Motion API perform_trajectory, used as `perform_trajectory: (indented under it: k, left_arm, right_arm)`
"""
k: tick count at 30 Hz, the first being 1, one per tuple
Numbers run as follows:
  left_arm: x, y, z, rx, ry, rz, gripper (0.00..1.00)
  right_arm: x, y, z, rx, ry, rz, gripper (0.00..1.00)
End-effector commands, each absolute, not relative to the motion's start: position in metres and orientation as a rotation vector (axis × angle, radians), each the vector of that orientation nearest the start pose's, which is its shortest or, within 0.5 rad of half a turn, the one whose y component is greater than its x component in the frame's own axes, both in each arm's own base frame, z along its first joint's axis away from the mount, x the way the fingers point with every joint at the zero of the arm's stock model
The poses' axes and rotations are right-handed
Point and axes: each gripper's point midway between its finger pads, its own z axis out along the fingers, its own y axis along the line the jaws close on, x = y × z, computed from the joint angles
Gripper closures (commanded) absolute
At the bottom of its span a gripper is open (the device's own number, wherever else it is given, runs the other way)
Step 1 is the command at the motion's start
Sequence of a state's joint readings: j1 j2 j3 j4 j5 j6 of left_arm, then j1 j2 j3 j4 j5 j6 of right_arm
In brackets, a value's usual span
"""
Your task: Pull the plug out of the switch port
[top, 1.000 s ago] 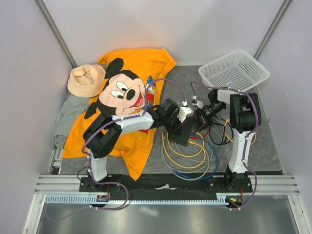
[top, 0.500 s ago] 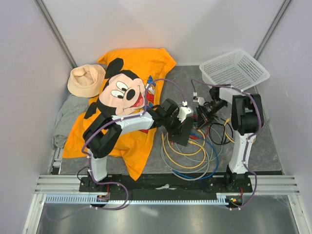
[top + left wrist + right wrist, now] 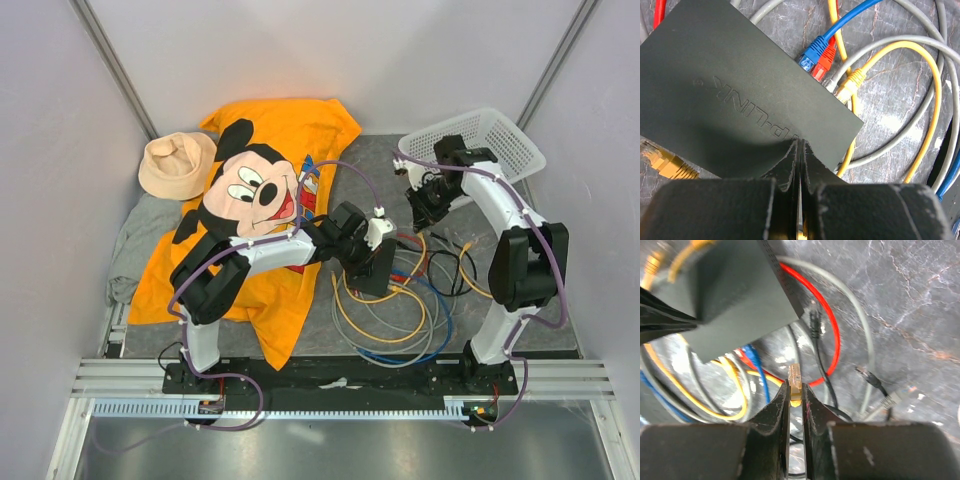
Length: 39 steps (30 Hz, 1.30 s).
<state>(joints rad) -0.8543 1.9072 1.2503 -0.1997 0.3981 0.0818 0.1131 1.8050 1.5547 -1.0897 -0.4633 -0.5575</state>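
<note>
Plug (image 3: 795, 380) half hidden, switch (image 3: 740, 85) corners cut off

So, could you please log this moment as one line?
left claw shut at switch edge | right claw shut on yellow plug | plug clear of switch

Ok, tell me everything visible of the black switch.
The switch is a flat, matte black rectangular box with TP-LINK lettering moulded into its top. It lies on the grey mat among cables. A blue plug, a red plug and a yellow plug sit side by side at one long edge. The left gripper, jaws shut, rests its tips on the top near one end.
</note>
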Motion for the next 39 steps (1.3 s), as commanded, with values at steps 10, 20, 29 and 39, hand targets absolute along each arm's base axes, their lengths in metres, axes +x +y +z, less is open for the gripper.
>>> perform_trajectory:
  k: [10,20,29,39]
  left_arm:
    - [0.264,-0.383,0.074,1.267,2.166,-0.811,0.94]
    - [0.311,-0.348,0.121,0.917,2.212,-0.663,0.63]
    - [0.316,-0.324,0.091,0.781,2.340,-0.592,0.44]
    - [0.321,-0.329,0.066,0.778,2.398,-0.597,0.44]
  right_arm:
    - [0.383,0.084,0.191,-1.143,2.409,0.188,0.87]
    - [0.367,0.081,0.159,-1.126,2.511,0.223,0.63]
    - [0.364,0.092,0.160,-0.997,2.494,0.277,0.29]
    - [0.308,0.115,0.116,-0.948,2.573,0.577,0.32]
